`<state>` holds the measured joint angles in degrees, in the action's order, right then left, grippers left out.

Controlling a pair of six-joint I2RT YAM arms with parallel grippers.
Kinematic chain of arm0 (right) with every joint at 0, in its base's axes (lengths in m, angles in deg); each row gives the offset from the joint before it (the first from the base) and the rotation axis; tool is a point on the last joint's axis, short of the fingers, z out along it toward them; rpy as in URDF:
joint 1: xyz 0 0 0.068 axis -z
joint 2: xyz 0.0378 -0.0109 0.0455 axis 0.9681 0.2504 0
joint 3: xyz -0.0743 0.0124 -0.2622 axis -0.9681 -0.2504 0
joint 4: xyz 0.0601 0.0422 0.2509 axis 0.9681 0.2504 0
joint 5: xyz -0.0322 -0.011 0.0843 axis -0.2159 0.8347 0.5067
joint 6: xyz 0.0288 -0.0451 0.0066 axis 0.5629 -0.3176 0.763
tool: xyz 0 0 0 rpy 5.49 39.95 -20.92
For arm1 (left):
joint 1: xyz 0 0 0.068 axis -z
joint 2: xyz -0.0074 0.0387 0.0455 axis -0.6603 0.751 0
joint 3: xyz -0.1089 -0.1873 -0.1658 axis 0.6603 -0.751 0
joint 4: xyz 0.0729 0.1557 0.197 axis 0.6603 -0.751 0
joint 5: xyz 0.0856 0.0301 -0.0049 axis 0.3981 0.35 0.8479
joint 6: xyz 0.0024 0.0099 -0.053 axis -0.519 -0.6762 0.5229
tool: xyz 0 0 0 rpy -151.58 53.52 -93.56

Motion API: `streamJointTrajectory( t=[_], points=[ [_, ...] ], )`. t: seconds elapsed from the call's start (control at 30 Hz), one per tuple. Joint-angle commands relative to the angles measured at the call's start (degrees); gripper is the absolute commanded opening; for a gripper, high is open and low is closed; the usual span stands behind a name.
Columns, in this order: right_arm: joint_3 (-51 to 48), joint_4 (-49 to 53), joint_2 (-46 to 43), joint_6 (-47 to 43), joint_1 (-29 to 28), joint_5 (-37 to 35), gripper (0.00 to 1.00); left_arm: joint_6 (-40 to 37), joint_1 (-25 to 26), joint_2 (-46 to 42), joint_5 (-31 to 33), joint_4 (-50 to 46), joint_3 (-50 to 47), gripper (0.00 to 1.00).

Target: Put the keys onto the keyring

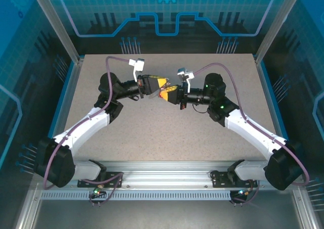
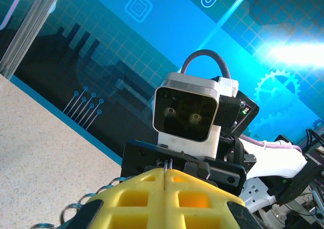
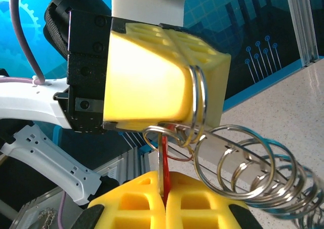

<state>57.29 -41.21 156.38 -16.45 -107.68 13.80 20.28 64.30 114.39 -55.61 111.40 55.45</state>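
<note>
Pincers meet tip to tip above the middle of the counter (image 1: 167,132), both arms reaching in from their own sides.

The left pincer (image 1: 161,83) has its yellow fingers pressed together on the keyring (image 3: 198,105). In the right wrist view the silvery double loop stands out from the seam at the front of the left pincer (image 3: 200,87) and hangs down its face. From the ring's lower part a chain (image 3: 253,176) of larger silvery rings trails to the right and downward, off the counter (image 3: 298,112). In the left wrist view the same pincer (image 2: 165,177) is closed, with two thin wire ends poking out of the seam, and part of the chain (image 2: 83,206) shows at lower left.

The right pincer (image 1: 171,93) is closed on the key (image 3: 164,155). The key's red part stands upright, seen edge-on, clamped at the seam of the right pincer (image 3: 166,188). Its upper end reaches a small wire loop just under the left pincer. Whether the key is threaded onto that loop I cannot tell.

The right arm's wrist camera (image 2: 186,115) faces the left pincer from just beyond its tips.
</note>
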Motion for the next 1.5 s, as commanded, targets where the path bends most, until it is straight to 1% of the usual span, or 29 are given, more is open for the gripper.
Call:
streamJointTrajectory(
  t=[0.0, 0.13, 0.2, 0.3, 0.37, 0.43, 0.53, 0.6, 0.67, 0.73, 0.83, 0.93, 1.07, 1.17, 1.27, 1.33, 1.47],
  points=[
    [0.4, 2.9, -0.3, -1.4, -1.6, 0.9, 0.00, -0.5, 0.0, -1.3, 2.7, 3.4, -0.1, 0.00],
    [-1.0, 5.7, -1.9, -1.2, -0.8, -0.8, 0.00, 0.2, 0.0, -1.5, 4.4, 5.0, -1.1, 0.00],
    [-2.2, 6.1, -2.8, -0.8, -0.5, -1.9, 0.06, 0.6, 0.0, -1.6, 5.4, 6.2, -1.7, 0.00],
    [-4.4, 6.3, -4.5, 0.1, -0.1, -3.7, 0.19, 2.0, 0.0, -1.5, 7.6, 8.6, -2.9, 0.00],
    [-5.3, 6.3, -5.7, 0.8, 0.0, -4.8, 0.27, 2.8, 0.0, -1.2, 8.8, 10.3, -3.5, 0.00],
    [-7.8, 6.8, -6.9, 1.3, 0.2, -6.0, 0.38, 3.5, 0.0, -0.9, 9.5, 11.7, -3.9, 0.00],
    [-9.6, 8.0, -8.7, 2.0, 0.6, -7.3, 0.49, 4.4, 0.0, -0.5, 10.3, 13.8, -4.5, 0.00],
    [-10.5, 9.6, -10.0, 2.2, 0.9, -8.8, 0.55, 4.4, 0.0, -0.5, 10.4, 14.2, -4.7, 0.00],
    [-11.7, 10.7, -11.5, 2.8, 1.2, -10.8, 0.59, 4.4, 0.0, -0.7, 10.7, 14.6, -5.1, 0.00],
    [-12.5, 12.1, -12.9, 3.3, 1.3, -14.0, 0.64, 4.4, 0.0, -0.7, 10.5, 15.0, -5.4, 0.00],
    [-13.2, 13.2, -14.5, 4.4, 1.4, -17.3, 0.70, 3.9, 0.0, -0.9, 10.6, 15.2, -5.6, 0.00],
    [-11.5, 17.2, -14.3, 4.8, 1.4, -21.9, 0.73, 4.0, 0.0, -0.6, 10.5, 14.8, -5.2, 0.00],
    [-9.5, 21.9, -13.1, 5.3, 1.5, -26.8, 0.80, 4.6, 0.0, 0.9, 10.5, 15.6, -4.3, 0.00],
    [-8.2, 22.9, -10.9, 6.4, 1.5, -29.6, 0.85, 5.3, -0.1, 1.7, 11.0, 16.8, -3.7, 0.00],
    [-6.1, 24.0, -7.5, 7.0, 1.6, -32.3, 0.92, 4.7, 0.0, 1.7, 11.5, 16.7, -3.7, 0.00],
    [-5.1, 24.3, -5.6, 7.0, 1.5, -32.9, 0.97, 4.3, 0.0, 1.5, 11.6, 16.7, -4.1, 0.00],
    [-2.1, 26.2, -2.8, 6.7, 1.4, -34.9, 0.99, 3.5, 0.0, 1.6, 11.3, 16.3, -5.3, 0.00]
  ],
)
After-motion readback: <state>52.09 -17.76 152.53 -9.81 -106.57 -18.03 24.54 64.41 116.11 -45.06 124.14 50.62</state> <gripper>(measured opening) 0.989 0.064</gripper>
